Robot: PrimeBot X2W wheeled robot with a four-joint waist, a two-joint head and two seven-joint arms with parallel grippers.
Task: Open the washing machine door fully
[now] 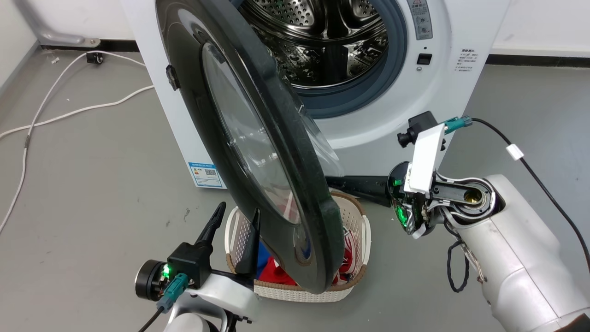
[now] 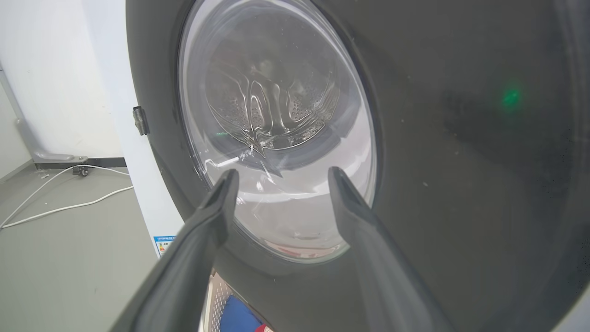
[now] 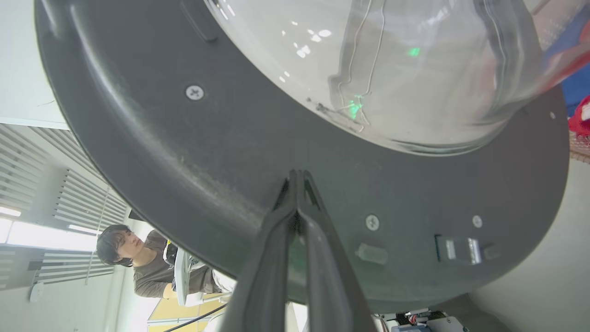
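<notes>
Left gripper [image 1: 235, 230]: fingers spread wide, empty, facing the outer glass. Washing machine door [image 1: 295, 175] stands half open over the laundry basket [image 1: 357, 216]. Right gripper [image 3: 297, 175]: fingers pinched together against the inner face. Best to push steadily outward, low on the black rim, away from the washing machine [image 1: 378, 133].

Test lab or office-type room. Indicators: washing machine [image 1: 392, 133] freestanding on bare grey floor [image 1: 92, 193]; loose white cables [image 1: 69, 113] across floor; black skirting [image 1: 530, 60] under plain white wall [image 1: 544, 27]; person [image 3: 147, 269] seated near window blinds [image 3: 83, 207].
</notes>
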